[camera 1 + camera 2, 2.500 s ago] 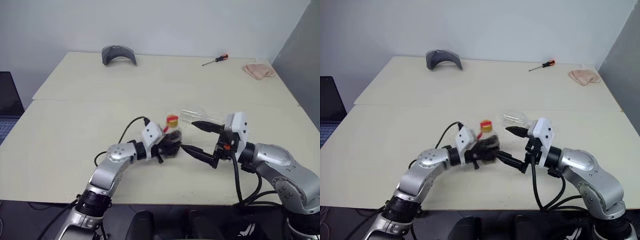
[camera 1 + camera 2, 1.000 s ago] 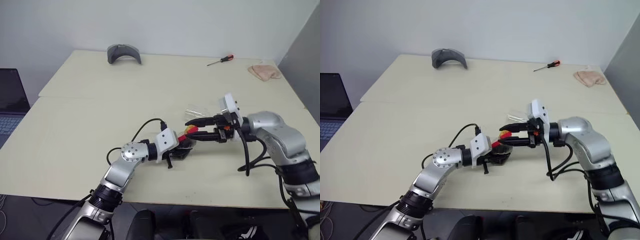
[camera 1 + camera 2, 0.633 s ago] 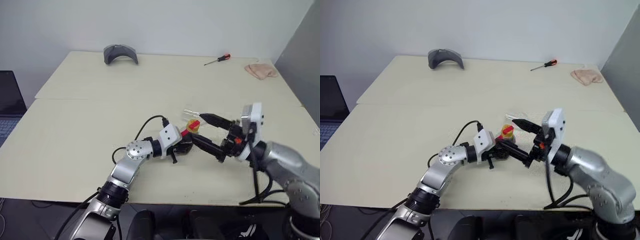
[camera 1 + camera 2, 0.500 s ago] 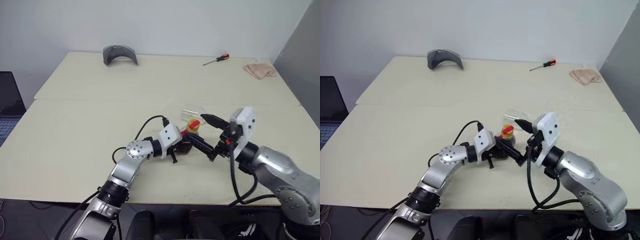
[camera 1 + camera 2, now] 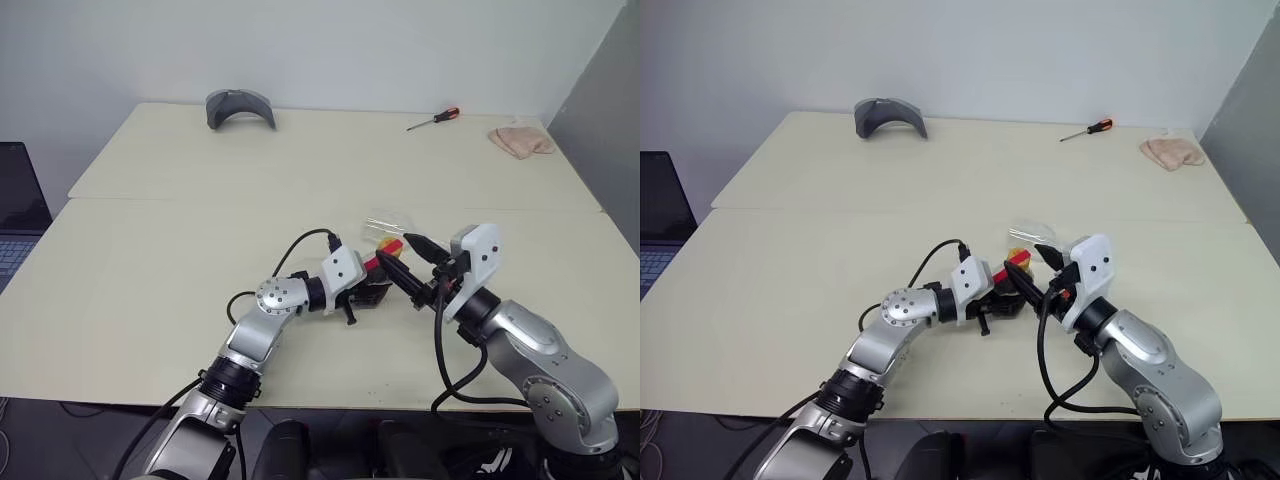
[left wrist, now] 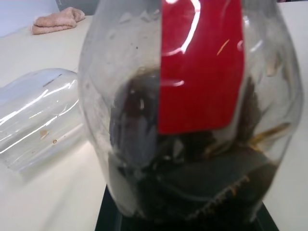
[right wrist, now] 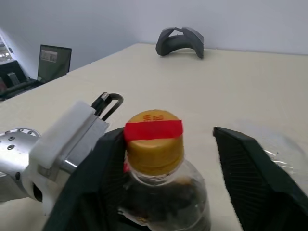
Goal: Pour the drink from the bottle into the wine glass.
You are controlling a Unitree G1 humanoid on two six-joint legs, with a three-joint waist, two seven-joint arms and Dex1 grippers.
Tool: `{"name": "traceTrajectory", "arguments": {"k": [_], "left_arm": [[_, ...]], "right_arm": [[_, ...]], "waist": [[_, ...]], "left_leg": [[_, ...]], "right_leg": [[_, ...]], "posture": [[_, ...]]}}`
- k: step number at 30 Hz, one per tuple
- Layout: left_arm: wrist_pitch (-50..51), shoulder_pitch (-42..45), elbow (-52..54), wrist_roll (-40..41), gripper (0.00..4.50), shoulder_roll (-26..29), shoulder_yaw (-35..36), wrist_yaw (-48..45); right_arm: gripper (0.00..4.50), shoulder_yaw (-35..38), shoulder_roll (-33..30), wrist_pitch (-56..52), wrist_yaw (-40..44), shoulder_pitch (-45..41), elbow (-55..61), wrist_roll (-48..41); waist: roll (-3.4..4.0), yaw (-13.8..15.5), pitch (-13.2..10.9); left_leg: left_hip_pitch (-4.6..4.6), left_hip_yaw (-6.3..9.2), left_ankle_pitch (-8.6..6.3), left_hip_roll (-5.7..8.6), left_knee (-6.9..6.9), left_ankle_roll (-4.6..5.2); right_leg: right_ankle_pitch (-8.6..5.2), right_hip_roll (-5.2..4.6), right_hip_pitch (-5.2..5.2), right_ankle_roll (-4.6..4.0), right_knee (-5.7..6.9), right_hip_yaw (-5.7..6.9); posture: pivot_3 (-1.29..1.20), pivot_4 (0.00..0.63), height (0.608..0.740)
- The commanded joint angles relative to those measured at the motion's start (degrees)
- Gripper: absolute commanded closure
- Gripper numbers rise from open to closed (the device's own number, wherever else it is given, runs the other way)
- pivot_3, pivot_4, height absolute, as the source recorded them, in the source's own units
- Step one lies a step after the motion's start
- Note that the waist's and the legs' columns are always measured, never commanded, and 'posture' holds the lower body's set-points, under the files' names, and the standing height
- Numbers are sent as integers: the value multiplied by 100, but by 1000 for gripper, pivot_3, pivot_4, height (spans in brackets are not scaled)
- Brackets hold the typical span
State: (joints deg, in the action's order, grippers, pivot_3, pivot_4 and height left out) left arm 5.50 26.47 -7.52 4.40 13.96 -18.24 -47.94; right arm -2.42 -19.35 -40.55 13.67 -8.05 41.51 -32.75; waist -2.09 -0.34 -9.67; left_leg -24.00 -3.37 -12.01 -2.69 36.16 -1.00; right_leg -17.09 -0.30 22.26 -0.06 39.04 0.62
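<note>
At the centre of the pale table (image 5: 790,260) we see the left gripper (image 5: 1002,298) clamped on the bottle (image 5: 1012,283), and the right gripper (image 5: 1032,270) spread around its yellow cap. Toward one o'clock from the bottle lie a screwdriver (image 5: 1086,130) and a pink cloth (image 5: 1173,152); toward eleven o'clock sits a grey curved object (image 5: 890,115).

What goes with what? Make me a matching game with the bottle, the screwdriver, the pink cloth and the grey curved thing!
Things:
1. bottle
2. screwdriver
3. pink cloth
4. grey curved thing

Places:
a. far right corner of the table
b. held in the left gripper
c. far edge of the table, on the left
d. far side of the table, just left of the cloth

Pairs: 1-b, 2-d, 3-a, 4-c
</note>
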Motion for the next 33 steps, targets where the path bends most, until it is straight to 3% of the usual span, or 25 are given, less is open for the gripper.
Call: {"name": "traceTrajectory", "arguments": {"k": [1,3,7,11,16,19,22,27,31,33], "left_arm": [[-175,71,187,49,3753,-38,44,-3],[-170,64,193,44,3753,-41,47,1],[-150,17,248,48,3754,-31,52,1],[-95,-74,406,111,3754,-7,37,-62],[13,-207,724,261,3761,88,-7,-309],[42,-254,828,268,3761,108,-11,-341],[67,-278,863,253,3762,81,-19,-302],[89,-321,895,228,3764,8,-25,-199],[76,-299,791,250,3784,-42,38,-121],[88,-275,752,282,3785,-76,41,-129]], "right_arm": [[2701,200,19,135,-41,-65,9,40],[3262,256,49,138,-18,-101,-1,-25],[3271,480,60,142,234,-177,-136,-406],[3271,610,-706,81,1524,-438,-766,-825],[3271,68,-2117,463,3826,-1327,-2412,-374],[3271,-271,-2393,635,4697,-1978,-3203,-255],[3271,-331,-2368,586,4914,-2246,-3436,-296],[1567,159,-2047,459,4222,-1804,-2795,-515],[92,1002,-1547,200,2711,-669,-843,-987],[0,989,-1183,189,2058,-338,-322,-893]], "waist": [[0,0,0],[0,0,0],[0,1,0],[0,0,0],[3,-8,-2],[2,-6,-2],[3,3,-2],[3,18,-2],[4,40,-3],[6,33,-4]], "left_leg": [[0,0,0,0,0,0],[0,0,0,0,0,0],[0,0,0,0,0,0],[0,-3,0,2,1,0],[5,-3,-1,1,3,2],[7,2,-1,-3,-2,3],[7,4,-1,-6,-4,3],[1,1,-1,-3,-2,2],[-8,6,-1,-3,-2,1],[-11,5,-1,-2,-3,0]], "right_leg": [[0,0,0,0,0,0],[0,0,0,0,0,0],[0,0,0,0,0,0],[0,0,-2,0,-1,-2],[0,4,-3,-1,-2,-3],[0,12,-4,-3,-4,-1],[-1,15,-3,-5,-2,-1],[14,6,-2,-31,-5,-3],[12,1,0,-26,-5,3],[2,1,5,-10,-3,3]], "posture": [[0,150,740],[0,150,740],[0,150,740],[0,150,740],[0,150,740],[0,150,740],[0,150,740],[0,150,740],[0,150,740],[0,150,740]]}}
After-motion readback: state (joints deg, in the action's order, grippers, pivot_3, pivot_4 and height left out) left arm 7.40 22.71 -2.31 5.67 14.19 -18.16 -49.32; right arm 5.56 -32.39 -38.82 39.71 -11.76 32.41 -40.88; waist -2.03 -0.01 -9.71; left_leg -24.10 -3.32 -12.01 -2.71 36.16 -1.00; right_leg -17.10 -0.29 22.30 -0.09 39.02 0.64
